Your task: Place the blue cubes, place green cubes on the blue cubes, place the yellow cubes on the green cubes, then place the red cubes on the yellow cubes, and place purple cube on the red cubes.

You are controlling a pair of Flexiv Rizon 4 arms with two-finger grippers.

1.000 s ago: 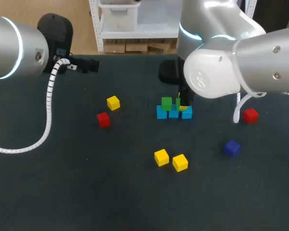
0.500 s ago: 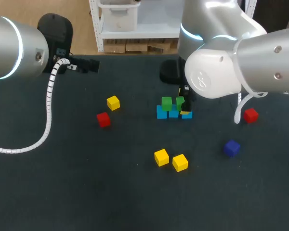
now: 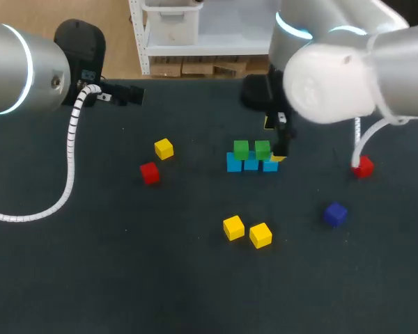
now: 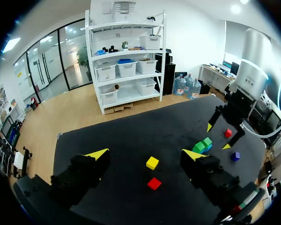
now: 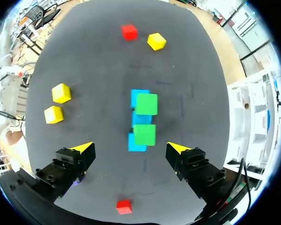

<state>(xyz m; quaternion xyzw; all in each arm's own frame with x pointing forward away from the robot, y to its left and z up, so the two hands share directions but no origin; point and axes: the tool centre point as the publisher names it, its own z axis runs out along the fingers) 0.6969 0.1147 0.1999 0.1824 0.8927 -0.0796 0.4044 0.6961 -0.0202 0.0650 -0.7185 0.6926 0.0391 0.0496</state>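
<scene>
— Beneath the right tool (image 5: 131, 148), what first?
— A row of three blue cubes (image 5: 141, 118), end to end with small gaps between, running straight ahead from between the tips. Flat on the dark worktop (image 5: 93, 61).
— Gripped?
— No. Released: spread wide, hanging above the row's near end, touching nothing.
— On top of the row?
— A near green cube (image 5: 144, 134), just ahead of the tips, and a far green cube (image 5: 146, 104) beyond it. Seated on the blue, one after the other, with a small gap between.
— Behind the tool?
— A red cube (image 5: 124, 206), back under the wrist, apart from the row. Not far from it, a purple cube (image 3: 335, 213), alone on the worktop.
— Off to the side?
— A yellow cube (image 5: 53, 114) and a second yellow cube (image 5: 61, 93), just beside each other, well apart from the row.
— Farther ahead?
— Past the row's far end, a third yellow cube (image 5: 156, 41) and a second red cube (image 5: 129, 32), near each other, flat on the worktop.
— And farthest?
— The left tool (image 4: 145, 154), well apart from the right one, across the worktop. Likewise released, spread wide, holding nothing. Ahead of it, the third yellow cube and second red cube, then the green-topped row, then the right tool above that row.
</scene>
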